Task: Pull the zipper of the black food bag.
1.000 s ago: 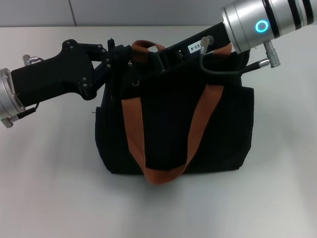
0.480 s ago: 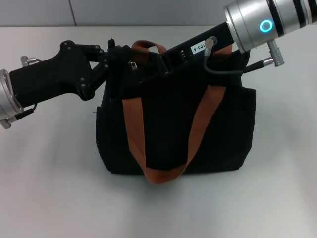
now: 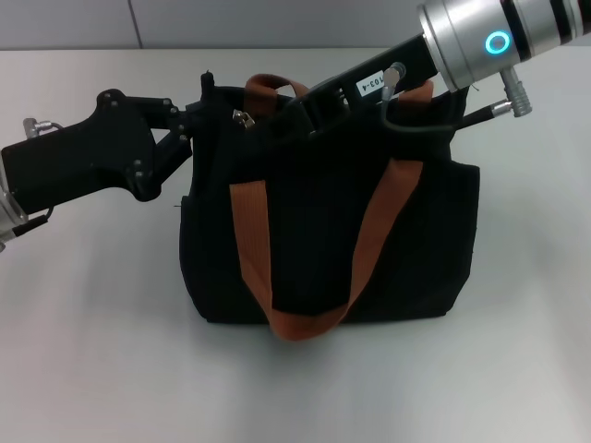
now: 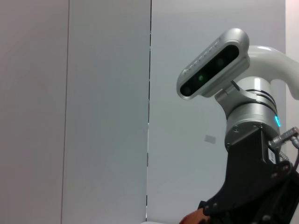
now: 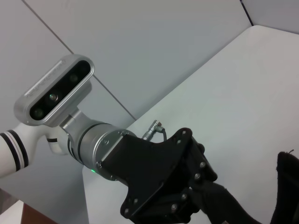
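The black food bag (image 3: 323, 231) stands upright in the middle of the table, its orange-brown straps (image 3: 249, 240) hanging down the front. A small silver zipper (image 3: 245, 117) pull shows on the bag's top edge near its left end. My left gripper (image 3: 192, 118) sits against the bag's upper left corner, black against black. My right gripper (image 3: 294, 109) reaches down from the upper right onto the bag's top between the handles, its tip lost against the dark fabric. In the right wrist view, the left gripper (image 5: 219, 203) points toward a corner of the bag (image 5: 287, 186).
The white table (image 3: 92, 351) surrounds the bag, with a pale wall behind it. The right arm's silver forearm (image 3: 480, 37) and its cable (image 3: 416, 129) hang over the bag's right top. The left wrist view shows the right arm's wrist camera (image 4: 215, 63).
My left arm has drawn back to the left, off the bag's top and out to its left corner. The silver pull now shows uncovered. The right arm has barely shifted.
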Available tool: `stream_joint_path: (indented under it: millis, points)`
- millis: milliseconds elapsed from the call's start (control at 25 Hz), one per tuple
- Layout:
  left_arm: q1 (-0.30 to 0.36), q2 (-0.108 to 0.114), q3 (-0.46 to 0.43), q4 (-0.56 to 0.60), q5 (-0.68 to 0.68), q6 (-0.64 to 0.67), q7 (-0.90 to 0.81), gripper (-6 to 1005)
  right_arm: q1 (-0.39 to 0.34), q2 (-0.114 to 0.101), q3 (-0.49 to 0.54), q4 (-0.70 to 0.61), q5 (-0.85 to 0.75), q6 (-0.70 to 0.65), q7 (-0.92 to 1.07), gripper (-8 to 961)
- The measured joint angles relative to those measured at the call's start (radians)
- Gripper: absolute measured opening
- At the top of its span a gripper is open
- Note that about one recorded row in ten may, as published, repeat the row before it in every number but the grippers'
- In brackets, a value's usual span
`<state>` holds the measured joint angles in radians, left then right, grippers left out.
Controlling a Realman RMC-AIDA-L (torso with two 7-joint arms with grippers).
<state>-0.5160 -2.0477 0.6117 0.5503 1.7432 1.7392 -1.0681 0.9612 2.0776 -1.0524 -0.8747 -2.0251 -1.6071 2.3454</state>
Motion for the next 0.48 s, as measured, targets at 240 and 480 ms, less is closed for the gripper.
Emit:
stream_joint_path:
  millis: [240,480]
  points:
    - [0.01,0.002,0.0,0.002,0.002,0.003,0.001,23,0.004,0.001,0.0,-0.017,-0.013,-0.001,0.0,1]
    - [0.025,0.011,-0.006,-0.002,0.002,0.003,0.004,23,0.011,0.0,0.001,-0.018,-0.014,-0.002,0.0,0]
